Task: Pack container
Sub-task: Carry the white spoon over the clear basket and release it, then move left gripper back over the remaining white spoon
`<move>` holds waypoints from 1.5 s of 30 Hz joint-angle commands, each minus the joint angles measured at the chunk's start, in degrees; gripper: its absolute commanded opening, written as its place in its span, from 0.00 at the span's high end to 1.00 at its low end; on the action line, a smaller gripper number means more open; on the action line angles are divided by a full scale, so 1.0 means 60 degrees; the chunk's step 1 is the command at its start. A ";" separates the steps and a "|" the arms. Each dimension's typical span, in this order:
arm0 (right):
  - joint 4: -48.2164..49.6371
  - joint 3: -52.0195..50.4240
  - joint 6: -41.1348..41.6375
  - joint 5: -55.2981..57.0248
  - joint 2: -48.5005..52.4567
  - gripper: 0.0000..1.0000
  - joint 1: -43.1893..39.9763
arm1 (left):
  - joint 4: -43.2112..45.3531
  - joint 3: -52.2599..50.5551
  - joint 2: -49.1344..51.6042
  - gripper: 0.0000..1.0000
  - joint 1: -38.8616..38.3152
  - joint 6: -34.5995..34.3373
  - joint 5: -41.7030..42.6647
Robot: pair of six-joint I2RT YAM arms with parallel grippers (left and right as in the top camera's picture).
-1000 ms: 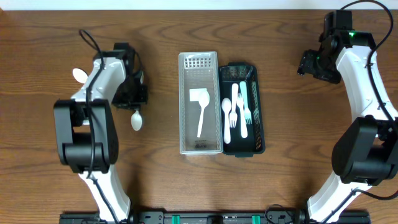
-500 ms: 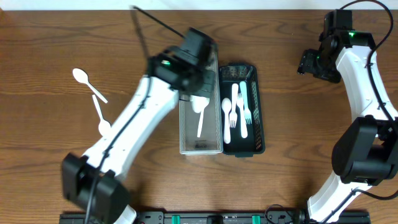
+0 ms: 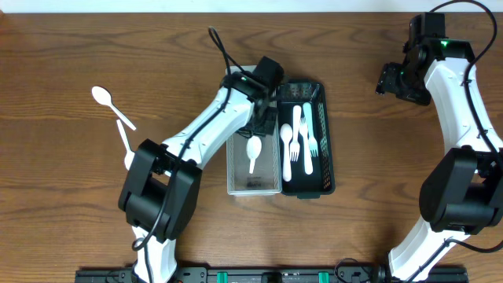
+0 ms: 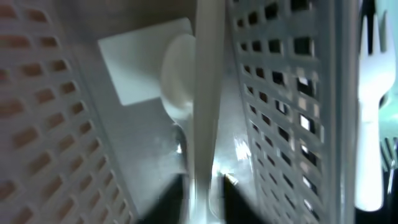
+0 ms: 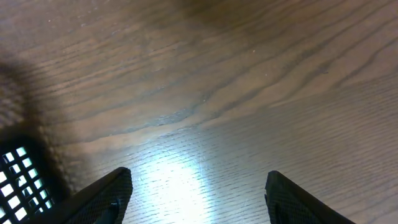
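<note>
My left gripper (image 3: 262, 118) reaches into the clear container (image 3: 233, 161) and is opening to let go of a white spoon (image 3: 254, 148). In the left wrist view the spoon (image 4: 180, 87) is low, with its bowl over the handle of another white spoon (image 4: 134, 71) on the container floor. The black container (image 3: 328, 169) beside it holds several white forks and spoons (image 3: 299, 141). Two more white spoons lie on the table at the left (image 3: 104, 97) (image 3: 126, 151). My right gripper (image 3: 391, 80) is open and empty over bare table (image 5: 202, 199).
The two containers stand side by side at the table's middle. A corner of the black container shows in the right wrist view (image 5: 18, 171). Wood table surface surrounds them.
My left arm has swung from the left side of the table to the clear container, carrying a white spoon and releasing it inside. The right arm has not moved.
</note>
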 commanded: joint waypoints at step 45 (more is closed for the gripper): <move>0.0175 -0.0036 -0.0288 -0.0040 0.0113 0.25 -0.0189 | 0.0182 0.1239 0.0827 0.16 0.8284 -0.0299 -0.0142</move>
